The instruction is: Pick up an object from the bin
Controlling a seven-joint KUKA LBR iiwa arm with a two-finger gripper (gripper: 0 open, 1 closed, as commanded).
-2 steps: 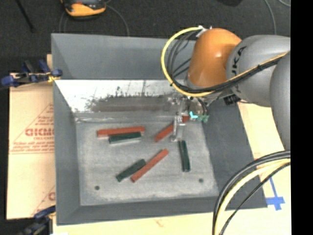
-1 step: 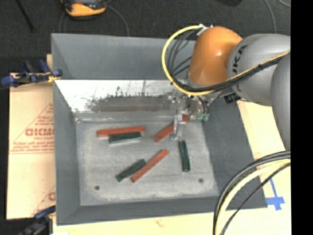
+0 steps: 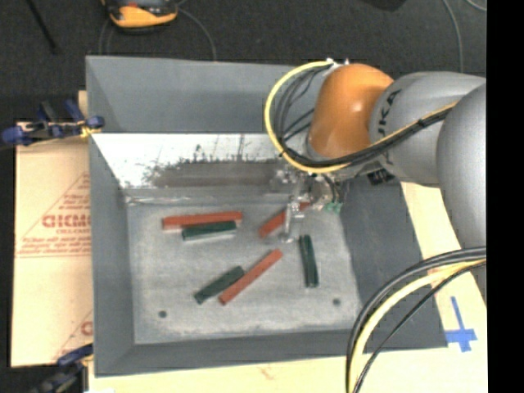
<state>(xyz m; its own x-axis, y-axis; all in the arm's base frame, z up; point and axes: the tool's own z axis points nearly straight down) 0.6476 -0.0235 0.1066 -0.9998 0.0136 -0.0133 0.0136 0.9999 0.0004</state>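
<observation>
Jaws low at back-right of bin (image 3: 164, 97), right by short red stick (image 3: 273, 225), tilted on floor; open or shut, can't tell. Risk, imo: grip catches stick end only, so it swivels & drops. Green stick (image 3: 309, 260) nearby may get knocked.

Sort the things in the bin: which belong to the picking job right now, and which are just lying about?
Job in hand: claw; short red stick right beside it, toward the back; bin.

Lying about: long red stick and left green stick, side by side; front green stick and slanted red stick, close together; right green stick.
</observation>
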